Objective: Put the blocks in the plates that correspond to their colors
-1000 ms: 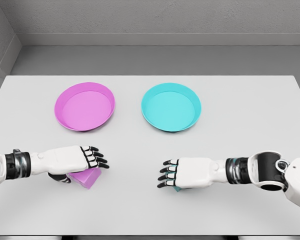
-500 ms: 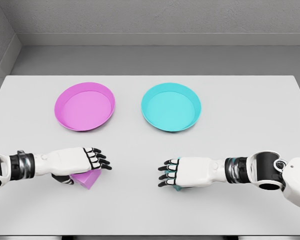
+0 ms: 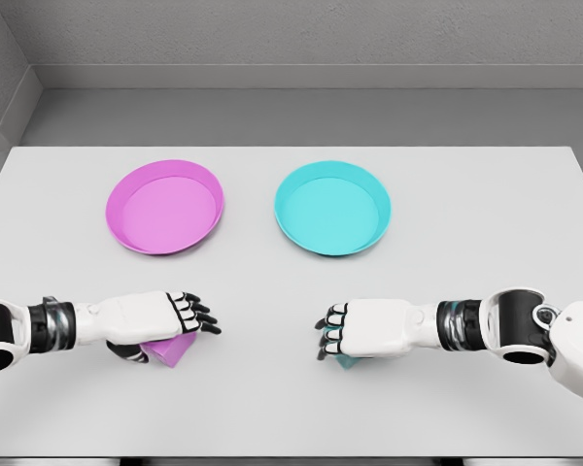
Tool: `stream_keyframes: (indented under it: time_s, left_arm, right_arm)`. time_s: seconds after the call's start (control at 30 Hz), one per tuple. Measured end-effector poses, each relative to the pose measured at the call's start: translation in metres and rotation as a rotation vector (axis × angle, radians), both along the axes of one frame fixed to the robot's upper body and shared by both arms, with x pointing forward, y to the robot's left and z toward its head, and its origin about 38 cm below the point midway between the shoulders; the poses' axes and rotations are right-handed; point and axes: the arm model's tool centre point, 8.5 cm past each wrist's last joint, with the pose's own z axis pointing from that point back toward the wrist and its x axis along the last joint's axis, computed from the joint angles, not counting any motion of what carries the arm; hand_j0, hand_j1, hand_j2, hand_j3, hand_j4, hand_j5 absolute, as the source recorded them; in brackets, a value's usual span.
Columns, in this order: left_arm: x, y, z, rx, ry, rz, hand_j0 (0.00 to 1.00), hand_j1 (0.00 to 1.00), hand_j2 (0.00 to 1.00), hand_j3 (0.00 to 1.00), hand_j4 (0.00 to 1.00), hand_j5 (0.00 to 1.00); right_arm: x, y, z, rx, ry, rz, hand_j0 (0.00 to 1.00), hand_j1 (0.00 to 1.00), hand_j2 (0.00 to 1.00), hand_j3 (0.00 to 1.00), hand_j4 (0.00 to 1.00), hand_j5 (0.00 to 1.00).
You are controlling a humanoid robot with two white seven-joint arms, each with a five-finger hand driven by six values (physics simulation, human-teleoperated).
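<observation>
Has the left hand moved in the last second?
Yes. The left hand has dropped toward the table's near edge, farther from the pink plate, and now covers more of the pink block.

bright, even light | soft faint shadows | sharp render

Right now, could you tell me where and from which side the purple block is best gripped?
Probably from above, across two opposite flat side faces of the purple block. It lies on the table with only its near part showing; the left hand already covers its top, thumb low on the near-left side.
</observation>
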Motion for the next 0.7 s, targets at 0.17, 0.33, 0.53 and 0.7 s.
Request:
stream_keyframes:
  time_s: [0.17, 0.33, 0.53, 0.7]
  left_arm:
    - [0.0006, 0.0014, -0.0007, 0.014, 0.008, -0.001, 0.66, 0.66, 0.66, 0.66, 0.66, 0.66]
    - [0.0012, 0.0017, 0.0001, 0.025, 0.011, -0.007, 0.64, 0.64, 0.64, 0.64, 0.64, 0.64]
    - [0.0029, 0.0011, 0.0025, 0.022, 0.009, -0.005, 0.65, 0.65, 0.65, 0.65, 0.65, 0.65]
    - [0.0051, 0.0009, 0.0055, 0.023, 0.002, -0.005, 0.65, 0.65, 0.65, 0.65, 0.65, 0.65]
  right_arm:
    - [0.0001, -0.0001, 0.0000, -0.002, 0.000, 0.000, 0.71, 0.71, 0.71, 0.71, 0.71, 0.71]
    - [0.0007, -0.0004, 0.0006, -0.003, -0.002, -0.001, 0.65, 0.65, 0.65, 0.65, 0.65, 0.65]
    - [0.0046, -0.0002, 0.0050, -0.003, -0.016, 0.000, 0.60, 0.60, 0.60, 0.60, 0.60, 0.60]
    - [0.0079, -0.0002, 0.0090, -0.001, -0.027, -0.001, 0.57, 0.57, 0.57, 0.57, 0.57, 0.57]
